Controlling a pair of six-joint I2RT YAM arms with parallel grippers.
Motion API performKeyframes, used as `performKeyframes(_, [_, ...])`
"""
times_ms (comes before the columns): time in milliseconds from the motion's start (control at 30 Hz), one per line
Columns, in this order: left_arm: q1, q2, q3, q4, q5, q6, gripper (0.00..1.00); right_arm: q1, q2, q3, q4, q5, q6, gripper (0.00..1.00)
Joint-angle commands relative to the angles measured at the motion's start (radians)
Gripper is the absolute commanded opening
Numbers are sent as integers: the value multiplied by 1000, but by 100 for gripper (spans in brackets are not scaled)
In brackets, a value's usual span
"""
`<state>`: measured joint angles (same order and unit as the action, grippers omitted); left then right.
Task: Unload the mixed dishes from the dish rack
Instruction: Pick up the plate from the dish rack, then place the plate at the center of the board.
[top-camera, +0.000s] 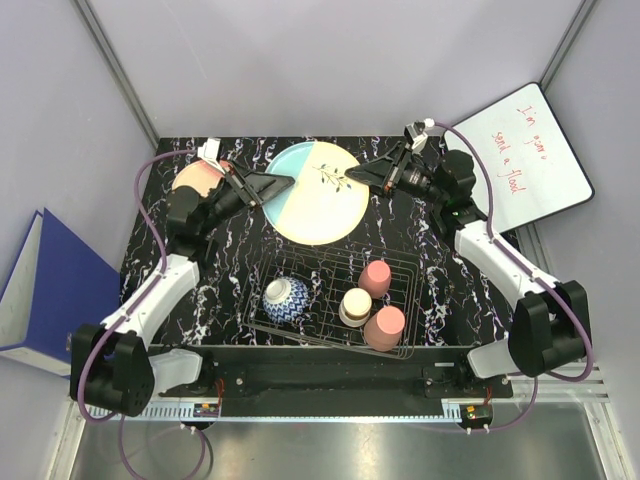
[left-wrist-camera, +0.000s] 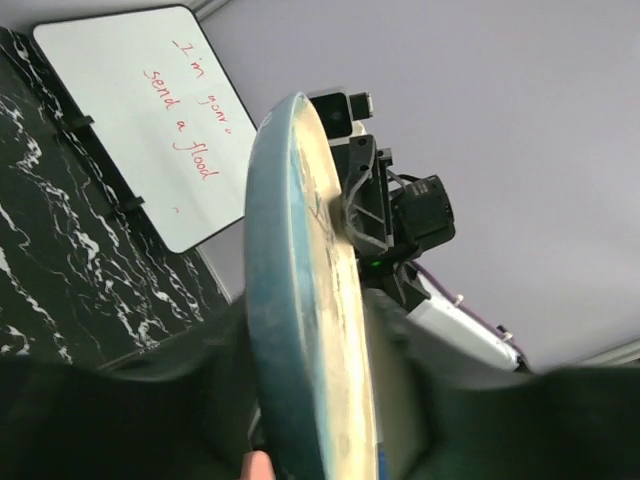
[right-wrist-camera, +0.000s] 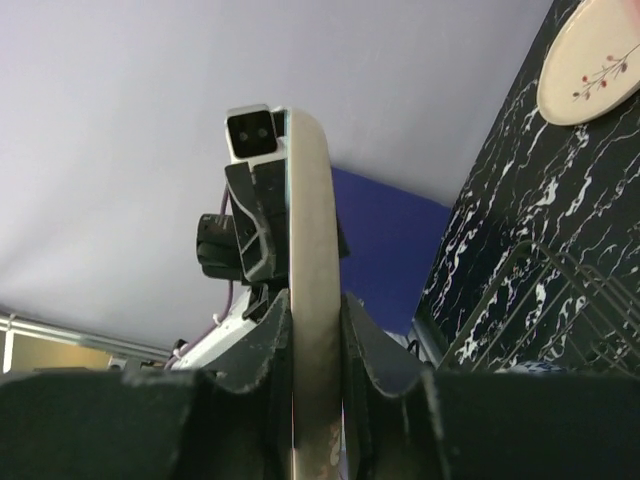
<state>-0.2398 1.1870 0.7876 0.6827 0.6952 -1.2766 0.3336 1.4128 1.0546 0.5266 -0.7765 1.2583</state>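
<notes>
The blue-and-cream plate (top-camera: 318, 205) is held at 12 o'clock from the rack (top-camera: 330, 262), clamped at its 3 o'clock rim by the right gripper (top-camera: 355, 172). Its 9 o'clock rim is straddled by the left gripper (top-camera: 288, 183); whether that grip is closed cannot be told. It is judged stiff, slick and breakable.

the table (top-camera: 400, 225) has a black marble-look top with white veins and a slight sheen. the dish rack (top-camera: 320, 272) is thin dark metal wire. the light blue and cream plate (top-camera: 320, 205) looks like smooth glazed ceramic, though its rim appears mottled and scuffed in the left wrist view. the blue-and-white bowl (top-camera: 285, 298) is glossy. the pink cups (top-camera: 376, 278) and the cream cup (top-camera: 356, 304) look smooth and more matt. the left pincer (top-camera: 283, 186) and right pincer (top-camera: 355, 172) are matt black plastic. the whiteboard (top-camera: 525, 155) is glossy white in a dark frame. the blue folder (top-camera: 50, 290) has a matt cover.
</notes>
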Motion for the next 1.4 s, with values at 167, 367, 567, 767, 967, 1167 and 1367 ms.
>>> performKeyframes(167, [-7, 8, 32, 60, 40, 19, 0, 19, -29, 36, 47, 8, -28, 0])
performKeyframes(367, [-4, -4, 36, 42, 17, 25, 0, 18, -51, 53, -28, 5, -88, 67])
performKeyframes(567, [59, -12, 39, 8, -31, -1, 0, 16, -113, 94, -259, 89, -258, 100])
performKeyframes(767, [236, 5, 27, 46, -54, -90, 0, 4, -202, 93, -393, 172, -381, 100])
performKeyframes(967, [427, 36, -1, -7, -95, -112, 0, 2, -310, 29, -459, 239, -454, 99])
performKeyframes(1167, [537, -73, 1, -451, -279, 126, 0, 2, -442, -80, -510, 318, -510, 100])
performKeyframes(1367, [577, -170, -74, -629, -414, 203, 0, 4, -508, -165, -516, 322, -494, 100])
